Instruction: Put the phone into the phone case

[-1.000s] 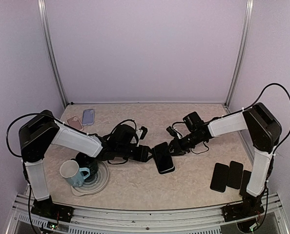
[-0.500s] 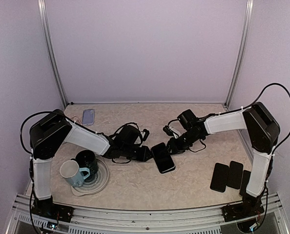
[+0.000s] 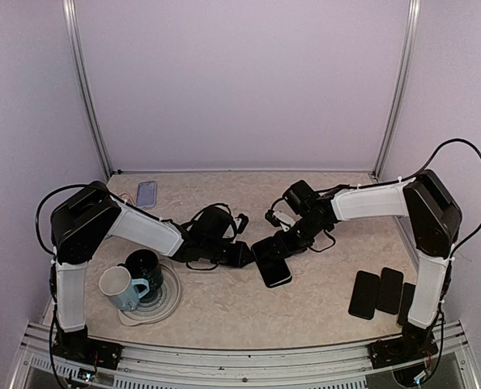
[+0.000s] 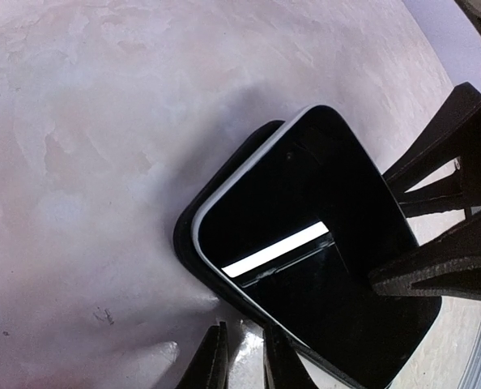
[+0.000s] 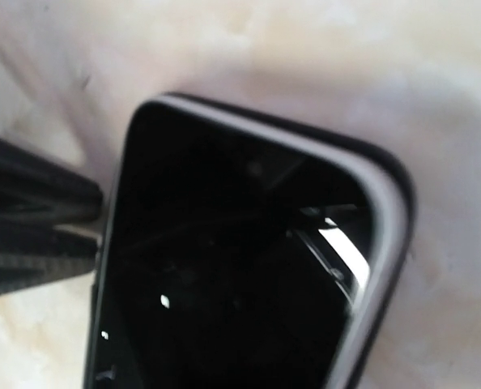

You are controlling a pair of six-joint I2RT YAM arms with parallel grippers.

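Note:
A black phone with a silver rim lies in the middle of the table, on a black phone case whose edge shows around its near corner. The phone also fills the right wrist view. My left gripper lies low at the phone's left side. Its fingers are almost together with nothing between them, and their tips are by the case's edge. My right gripper is at the phone's far end. Its fingers are spread apart over the screen.
A light blue mug and a dark mug stand on a pale plate at the front left. A bluish phone case lies at the back left. Three black phones lie at the front right. Cables run by both wrists.
My right gripper has turned at the phone's far end. My left arm's upper part has swung right; its gripper stays at the phone's left side. The phone has barely shifted.

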